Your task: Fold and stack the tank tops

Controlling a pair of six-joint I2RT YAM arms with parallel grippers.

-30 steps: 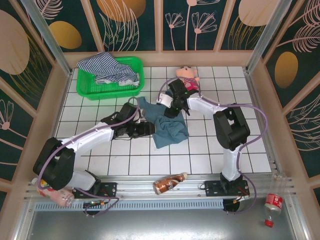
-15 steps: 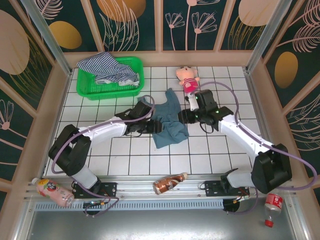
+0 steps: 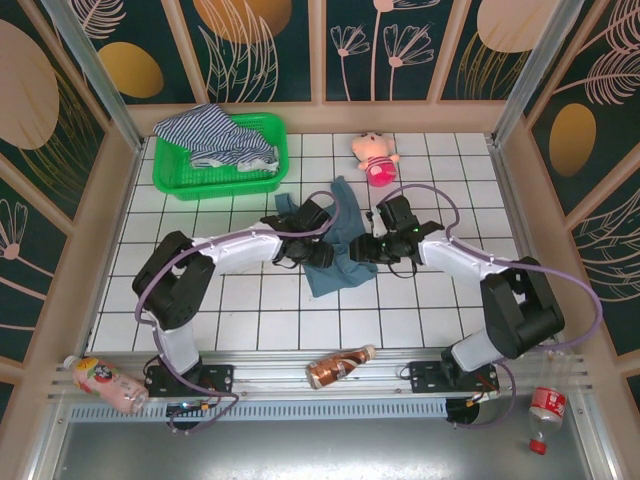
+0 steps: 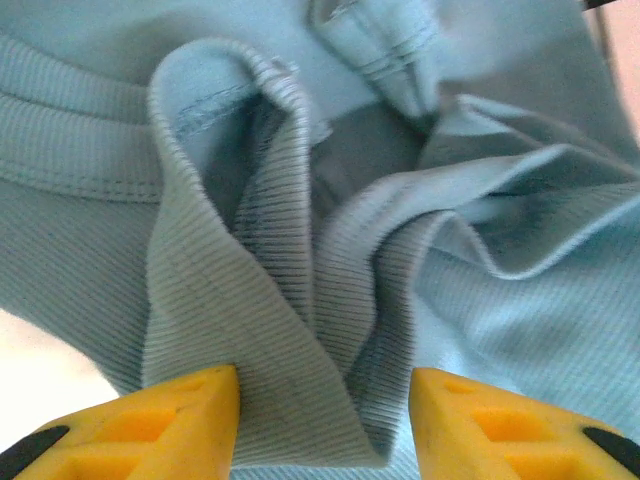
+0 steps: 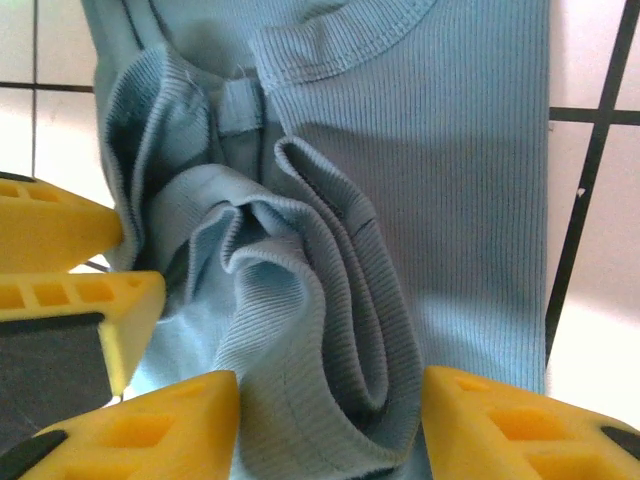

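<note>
The teal-blue tank top (image 3: 340, 262) lies crumpled mid-table, one strap reaching toward the far side. My left gripper (image 3: 318, 250) is at its left edge and my right gripper (image 3: 360, 250) at its right edge, facing each other. In the left wrist view the left gripper (image 4: 325, 400) stands open astride a raised ribbed fold (image 4: 290, 330). In the right wrist view the right gripper (image 5: 330, 400) is open around a rolled hem fold (image 5: 330, 330), with the left gripper's yellow fingers (image 5: 50, 235) close by. The striped tank top (image 3: 215, 135) lies heaped in the green basket (image 3: 215, 183).
A pink plush doll (image 3: 375, 157) lies at the far side, just beyond the teal top. A brown bottle (image 3: 340, 367) and a pink bottle (image 3: 100, 380) lie on the near rail. A red-capped bottle (image 3: 545, 408) is off the table's near right corner.
The right arm swung from the far side to the right of the teal top. The left gripper slid right onto the cloth, its jaws narrowing. The far strap stayed where it was.
</note>
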